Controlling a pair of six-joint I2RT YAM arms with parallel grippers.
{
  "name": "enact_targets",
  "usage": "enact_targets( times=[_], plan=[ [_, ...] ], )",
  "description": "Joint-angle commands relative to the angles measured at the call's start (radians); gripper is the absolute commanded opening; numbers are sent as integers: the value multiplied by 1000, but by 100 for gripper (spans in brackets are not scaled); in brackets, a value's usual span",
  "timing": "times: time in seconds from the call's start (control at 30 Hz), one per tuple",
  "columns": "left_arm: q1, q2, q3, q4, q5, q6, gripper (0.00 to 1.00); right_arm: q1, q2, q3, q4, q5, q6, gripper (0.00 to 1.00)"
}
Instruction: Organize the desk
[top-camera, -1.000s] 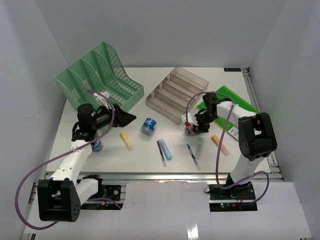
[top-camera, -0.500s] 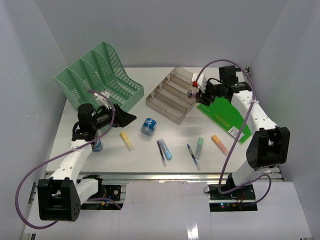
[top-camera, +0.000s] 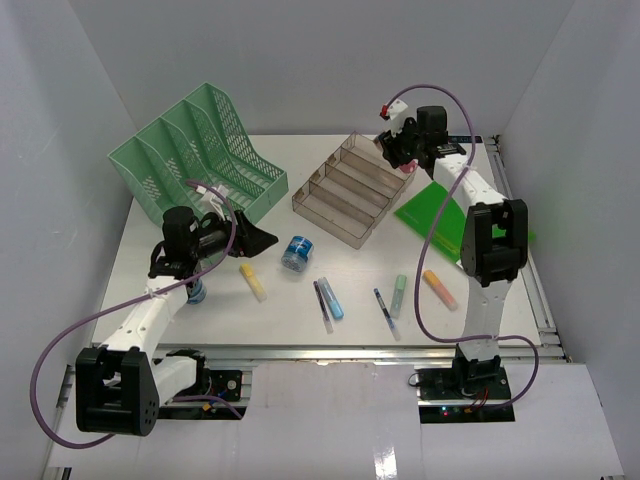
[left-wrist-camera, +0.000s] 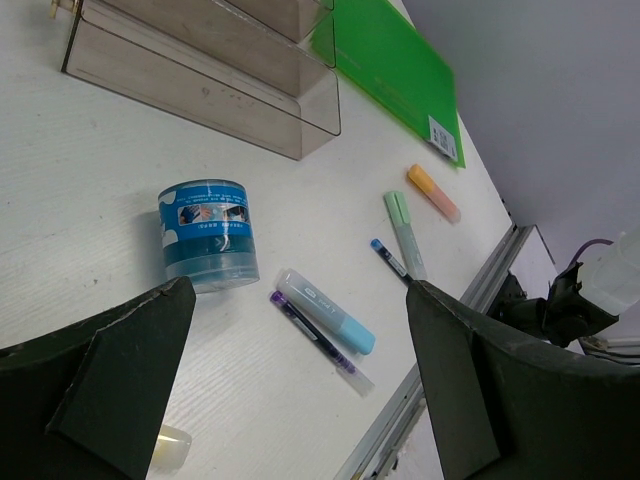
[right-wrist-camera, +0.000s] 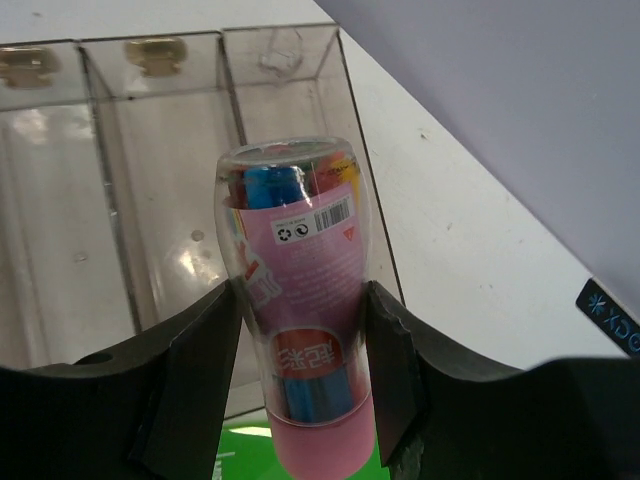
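The desk (top-camera: 200, 325) fills the floor of the white-walled booth, its silver rail (top-camera: 330, 350) nearest the arm bases. Just past the rail lie four highlighters, one each of yellow (top-camera: 253, 282), blue (top-camera: 331, 298), green (top-camera: 398, 295) and orange (top-camera: 438, 288), and two pens, one purple (top-camera: 322, 305) and one dark blue (top-camera: 385, 310), all flat and apart from each other except the purple pen, which lies just beside the blue highlighter, and the dark blue pen, just beside the green one. The left arm bends low over the left side of the desk, and the left gripper (top-camera: 262, 238) points at one of the two blue tubs (top-camera: 296, 252) with its fingers spread wide and nothing between them. Farther back are one green folder (top-camera: 450, 215), one smoky tiered tray (top-camera: 353, 188) and one mint mesh rack (top-camera: 195, 150). The right arm stretches far out over the folder, and the right gripper (top-camera: 393, 148) hangs above the tray's far end, clamped on one clear tube (right-wrist-camera: 295, 300) with a pink label.
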Motion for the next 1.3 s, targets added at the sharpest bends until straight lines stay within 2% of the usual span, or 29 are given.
enact_targets(
  times=[0.0, 0.1, 0.3, 0.37, 0.4, 0.43, 0.47, 0.5, 0.53, 0.6, 0.73, 0.83, 0.9, 0.97, 1.07, 1.13, 1.27],
  plan=[
    [-10, 5, 32, -11, 4, 31, 98, 5, 90, 115, 161, 128, 86, 8],
    [-15, 12, 32, -11, 4, 34, 98, 4, 159, 157, 211, 147, 72, 9],
    [-21, 30, 36, -11, 10, 35, 98, 5, 242, 202, 244, 129, 59, 20],
    [-25, 37, 38, -11, 13, 35, 98, 5, 267, 207, 248, 121, 51, 30],
    [-27, 40, 38, -11, 13, 35, 98, 6, 273, 208, 249, 120, 48, 40],
    [-29, 42, 38, -11, 14, 35, 98, 6, 278, 207, 248, 118, 48, 44],
    [-34, 44, 38, -11, 12, 35, 98, 5, 282, 204, 248, 118, 48, 56],
    [-40, 47, 38, -11, 8, 34, 98, 4, 284, 202, 249, 119, 49, 74],
    [-48, 52, 38, -12, 4, 34, 98, 4, 275, 194, 245, 112, 53, 83],
    [-64, 56, 39, -18, -16, 35, 98, 1, 247, 177, 241, 95, 67, 91],
    [-119, 60, 51, -68, -94, 60, 98, -10, 110, 103, 212, 9, 102, 98],
    [-163, 66, 69, -110, -180, 88, 98, -35, -38, 8, 117, -131, 111, 97],
    [-198, 54, 71, -149, -233, 92, 98, -58, -180, -97, 22, -375, 95, 96],
    [-216, 43, 67, -156, -273, 86, 98, -83, -264, -190, -39, -516, 91, 95],
    [-248, 40, 73, -184, -359, 42, 98, -92, -506, -441, -171, -723, 19, 95],
    [-267, 46, 85, -217, -394, 25, 98, -92, -606, -647, -178, -737, -11, 95],
    [-327, 61, 150, -333, -533, 25, 98, -106, -774, -828, -158, -739, -21, 95]
  ],
)
